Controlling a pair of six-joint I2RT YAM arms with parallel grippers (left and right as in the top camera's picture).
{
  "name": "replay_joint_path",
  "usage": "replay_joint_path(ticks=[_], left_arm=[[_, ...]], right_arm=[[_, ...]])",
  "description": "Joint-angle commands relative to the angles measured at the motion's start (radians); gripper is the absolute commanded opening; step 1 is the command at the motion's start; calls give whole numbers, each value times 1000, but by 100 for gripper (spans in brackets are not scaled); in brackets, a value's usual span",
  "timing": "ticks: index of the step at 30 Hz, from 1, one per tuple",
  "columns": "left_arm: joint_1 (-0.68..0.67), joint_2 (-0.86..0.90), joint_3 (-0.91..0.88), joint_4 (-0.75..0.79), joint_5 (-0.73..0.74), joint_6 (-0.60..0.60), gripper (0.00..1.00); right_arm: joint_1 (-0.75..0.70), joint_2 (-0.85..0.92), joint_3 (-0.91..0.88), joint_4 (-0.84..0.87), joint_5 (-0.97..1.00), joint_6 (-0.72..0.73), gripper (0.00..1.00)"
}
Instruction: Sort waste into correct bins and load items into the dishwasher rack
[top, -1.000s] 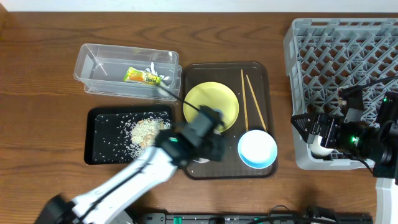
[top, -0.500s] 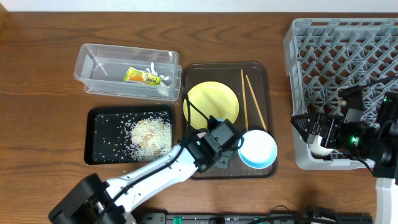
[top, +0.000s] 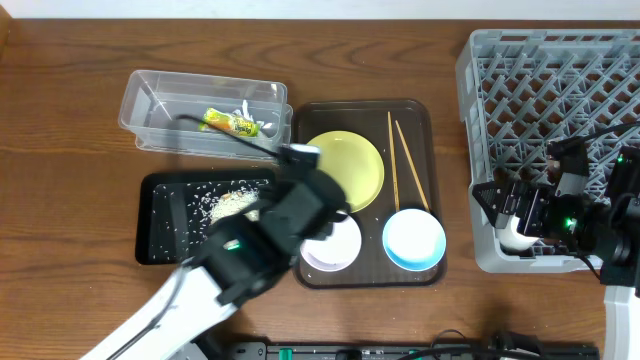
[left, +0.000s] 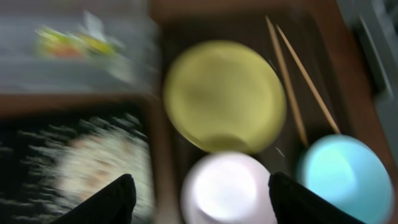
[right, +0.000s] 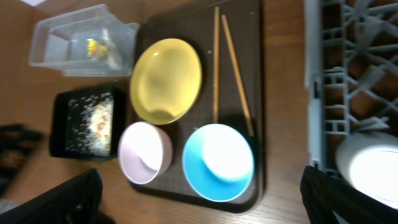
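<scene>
A pink bowl (top: 332, 246) stands empty on the brown tray (top: 310, 118), beside a blue bowl (top: 414, 240), a yellow plate (top: 345, 170) and two chopsticks (top: 400, 160). My left gripper (top: 312, 212) hangs above the pink bowl's left edge. In the blurred left wrist view the left gripper (left: 200, 182) is open, with the pink bowl (left: 227, 190) below its gap and untouched. My right gripper (top: 492, 212) waits open at the front left corner of the grey dishwasher rack (top: 550, 90). The right gripper (right: 200, 177) holds nothing. A white cup (right: 370, 163) lies in the rack.
A clear bin (top: 160, 100) at the back left holds a colourful wrapper (top: 230, 122). In front of it lies a black tray (top: 160, 250) scattered with rice (top: 232, 203). The rack fills the right side of the wooden table.
The left gripper has opened and let go of the pink bowl, which now stands on the brown tray. The left arm has pulled back to the left and risen. The right arm has not moved.
</scene>
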Motion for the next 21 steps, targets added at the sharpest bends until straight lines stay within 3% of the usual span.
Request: replay_joint_path(ticks=[1,7,8,21], left_arm=[[72,-92,16,0,-137,128,72],[150,-167,16,-5,-8,127,77],[150,-169,16,-5,0,127,82],[149,-143,13,-5,0,127,88]], right_arm=[[10,-1,11,2,53,11,99],[10,-1,11,0,54,10,99],[10,-1,11,0,54,10,99],[10,-1,11,0,54,10,99]])
